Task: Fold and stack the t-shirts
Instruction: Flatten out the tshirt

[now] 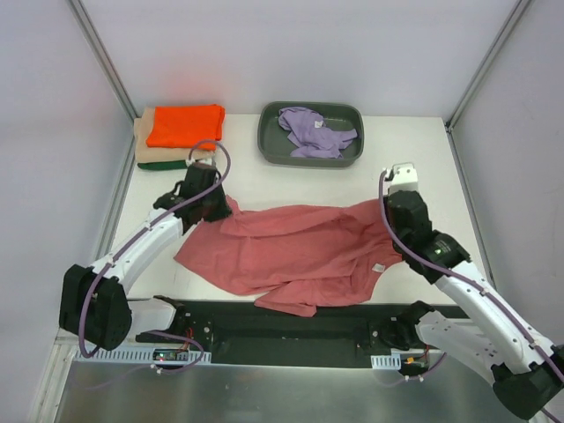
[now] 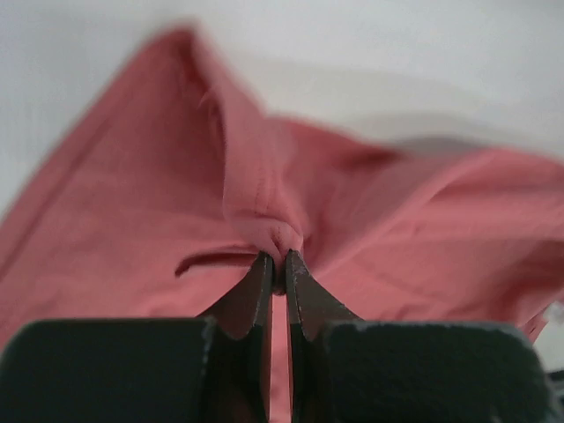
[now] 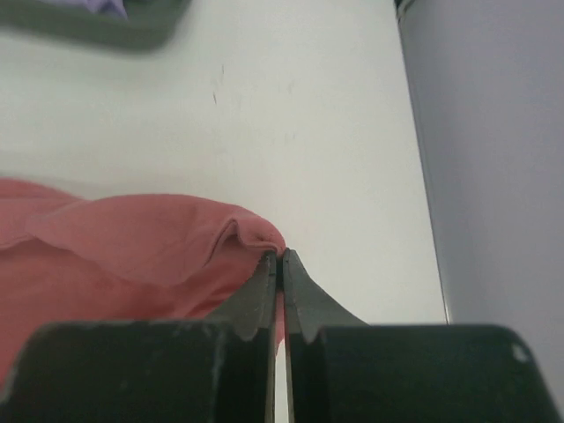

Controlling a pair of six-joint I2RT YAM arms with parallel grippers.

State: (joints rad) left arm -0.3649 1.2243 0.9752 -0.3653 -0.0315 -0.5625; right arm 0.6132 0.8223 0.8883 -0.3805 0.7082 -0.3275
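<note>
the rose-red t-shirt (image 1: 291,251) lies rumpled across the middle of the table (image 1: 423,159), its long axis running left to right, from one arm to the other. its far edge is strung between two pinch points. the near part sags toward the robot in loose creases, with a flap doubled over at the near edge and a small white label (image 1: 377,266) showing toward the right. the cloth looks thin and soft, and it is not yet flat.

the left gripper (image 2: 278,264) is clamped on the far left corner, jaws closed with a tuck of red cloth bunched at the tips. the right gripper (image 3: 280,260) is closed on the far right corner, nipping a small fold of the edge. each arm holds its own end, so neither is nearer. i judge the coming move turns on the left gripper letting go of the shirt and then gripping again.

further out, the orange tee (image 1: 185,125) sits folded on the tan tee (image 1: 141,148) and the dark green tee (image 1: 163,165) at the far left corner. the lavender tee (image 1: 313,132) lies crumpled in the dark grey tray (image 1: 264,145).
</note>
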